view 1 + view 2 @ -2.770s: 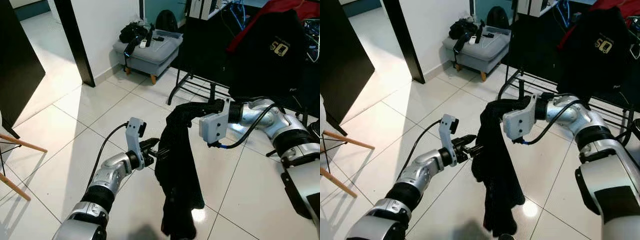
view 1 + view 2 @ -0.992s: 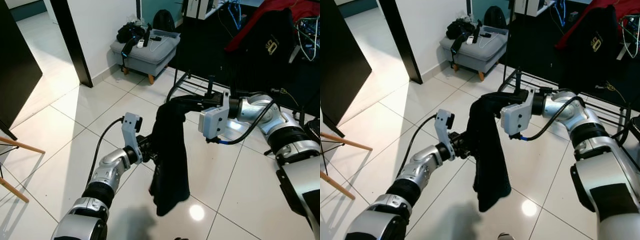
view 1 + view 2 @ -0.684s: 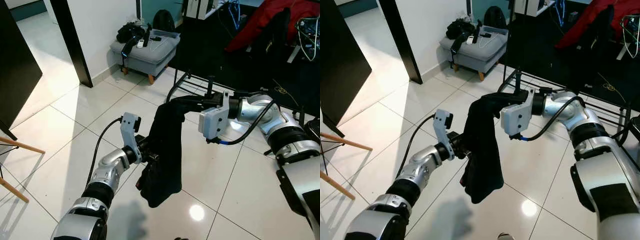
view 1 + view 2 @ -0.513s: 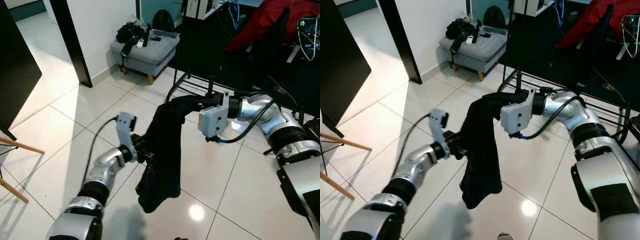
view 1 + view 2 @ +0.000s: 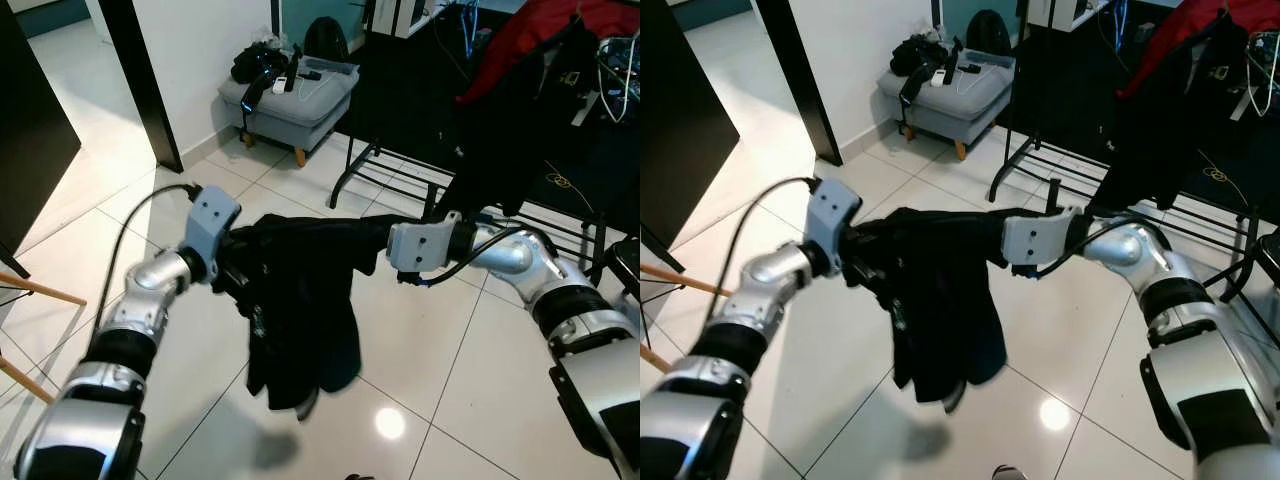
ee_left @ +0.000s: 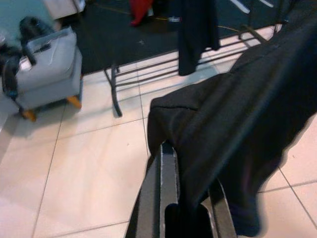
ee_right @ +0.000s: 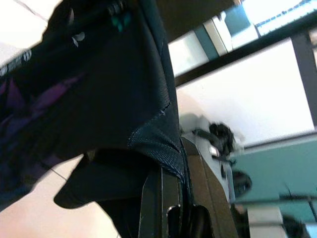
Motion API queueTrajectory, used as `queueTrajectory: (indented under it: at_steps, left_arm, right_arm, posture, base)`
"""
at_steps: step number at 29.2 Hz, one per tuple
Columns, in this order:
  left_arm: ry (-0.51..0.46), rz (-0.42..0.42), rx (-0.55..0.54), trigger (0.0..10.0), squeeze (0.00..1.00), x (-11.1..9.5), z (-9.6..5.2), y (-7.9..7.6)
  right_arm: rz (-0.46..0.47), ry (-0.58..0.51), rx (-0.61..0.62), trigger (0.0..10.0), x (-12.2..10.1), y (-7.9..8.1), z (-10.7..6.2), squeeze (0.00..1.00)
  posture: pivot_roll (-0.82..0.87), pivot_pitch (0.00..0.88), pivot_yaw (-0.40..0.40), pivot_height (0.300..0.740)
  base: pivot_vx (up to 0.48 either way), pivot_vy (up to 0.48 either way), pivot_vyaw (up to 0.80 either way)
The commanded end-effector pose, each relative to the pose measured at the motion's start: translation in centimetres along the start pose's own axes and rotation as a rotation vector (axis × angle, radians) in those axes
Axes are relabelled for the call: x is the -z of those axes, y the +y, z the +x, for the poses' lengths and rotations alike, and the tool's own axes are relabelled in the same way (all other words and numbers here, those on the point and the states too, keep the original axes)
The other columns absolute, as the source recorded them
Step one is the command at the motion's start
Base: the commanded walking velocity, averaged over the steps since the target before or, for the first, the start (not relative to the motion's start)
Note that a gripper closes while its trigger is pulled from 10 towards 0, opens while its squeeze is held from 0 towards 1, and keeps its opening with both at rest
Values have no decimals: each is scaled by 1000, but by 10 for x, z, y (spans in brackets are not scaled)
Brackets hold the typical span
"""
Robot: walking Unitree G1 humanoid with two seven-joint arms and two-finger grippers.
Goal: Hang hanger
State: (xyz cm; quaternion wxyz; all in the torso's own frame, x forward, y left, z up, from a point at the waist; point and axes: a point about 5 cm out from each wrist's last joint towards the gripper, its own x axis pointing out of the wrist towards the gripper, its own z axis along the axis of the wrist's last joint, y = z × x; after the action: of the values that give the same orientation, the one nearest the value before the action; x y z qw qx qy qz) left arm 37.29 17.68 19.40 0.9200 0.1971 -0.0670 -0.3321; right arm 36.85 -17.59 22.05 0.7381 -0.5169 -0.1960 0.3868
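Stretching a black garment [image 5: 300, 300] between left gripper [image 5: 232, 262] and right gripper [image 5: 375, 240].

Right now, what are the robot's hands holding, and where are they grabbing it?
Both hold one black garment, stretched between them. The left gripper pinches its one top end, the right gripper the other; the rest hangs down.

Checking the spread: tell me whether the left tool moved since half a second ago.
Yes. The left tool swung up and out to the robot's left, nearer the grey footstool, stretching the black garment.
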Motion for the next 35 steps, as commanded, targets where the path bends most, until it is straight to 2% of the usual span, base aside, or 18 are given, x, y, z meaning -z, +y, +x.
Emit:
queueTrajectory:
  at_steps: [1, 2, 3, 7, 17, 18, 19, 20, 22, 23, 24, 28, 29, 32, 33, 35]
  left_arm:
    - [57, 41, 102, 0, 0, 1, -11, 2]
    - [77, 63, 171, 0, 0, -1, -14, 0]
    - [77, 63, 171, 0, 0, -1, -14, 0]
    - [192, 96, 334, 0, 0, 0, -26, -5]
    - [252, 92, 432, 0, 0, -6, -31, -10]
    - [250, 82, 440, 0, 0, -9, -31, -11]
    - [249, 76, 444, 0, 0, -11, -31, -12]
    - [252, 58, 444, 0, 0, -12, -31, -13]
    - [257, 44, 445, 0, 0, -13, -31, -13]
    - [274, 17, 458, 0, 0, -13, -32, -15]
    - [279, 12, 463, 0, 0, -13, -32, -15]
    - [296, -6, 469, 0, 0, -12, -33, -17]
    - [304, -24, 477, 0, 0, -12, -34, -19]
    - [307, -42, 491, 0, 0, -12, -35, -22]
    - [306, -72, 501, 0, 0, -14, -36, -26]
    - [302, -83, 496, 0, 0, -15, -36, -27]
  right_arm:
    - [61, 54, 62, 0, 10, 4, -7, 0]
    - [80, 67, 86, 0, 12, 5, -7, 0]
    - [80, 67, 86, 0, 12, 5, -7, 0]
    - [113, 94, 146, 0, 15, 7, -9, 0]
    - [137, 88, 190, 0, 14, 8, -6, 0]
    - [156, 88, 193, 1059, 15, 9, -6, 67]
    - [170, 88, 194, 1059, 15, 10, -5, 67]
    - [197, 84, 200, 2667, 15, 11, -5, 1000]
    - [215, 82, 206, 2667, 15, 11, -5, 1000]
    - [215, 80, 209, 4392, 15, 12, -5, 1000]
    - [210, 81, 211, 10000, 15, 13, -5, 1000]
    - [208, 97, 252, 10000, 16, 13, -4, 1000]
    - [215, 117, 286, 10000, 17, 13, -3, 0]
    - [224, 139, 314, 10000, 20, 14, -3, 0]
    - [266, 155, 335, 10000, 23, 21, -4, 416]
    - [274, 160, 335, 10000, 23, 23, -5, 416]
  posture:
    - [-106, 152, -19, 740]
    - [-98, 153, -16, 740]
    - [-98, 153, -16, 740]
    - [-90, 154, -6, 740]
    - [-84, 148, -1, 740]
    - [-83, 146, 0, 740]
    - [-83, 146, 0, 740]
    - [-80, 143, 3, 740]
    - [-80, 143, 3, 740]
    - [-77, 140, 5, 740]
    - [-77, 140, 5, 740]
    - [-76, 138, 7, 740]
    - [-71, 134, 10, 740]
    - [-65, 131, 15, 740]
    - [-61, 127, 18, 740]
    - [-58, 127, 18, 740]
  base:
    - [0, 0, 0]
    - [0, 0, 0]
    - [0, 0, 0]
    - [0, 0, 0]
    - [0, 0, 0]
    - [0, 0, 0]
    - [0, 0, 0]
    - [0, 0, 0]
    - [0, 0, 0]
    - [0, 0, 0]
    - [0, 0, 0]
    - [0, 0, 0]
    - [0, 0, 0]
    - [0, 0, 0]
    - [0, 0, 0]
    - [0, 0, 0]
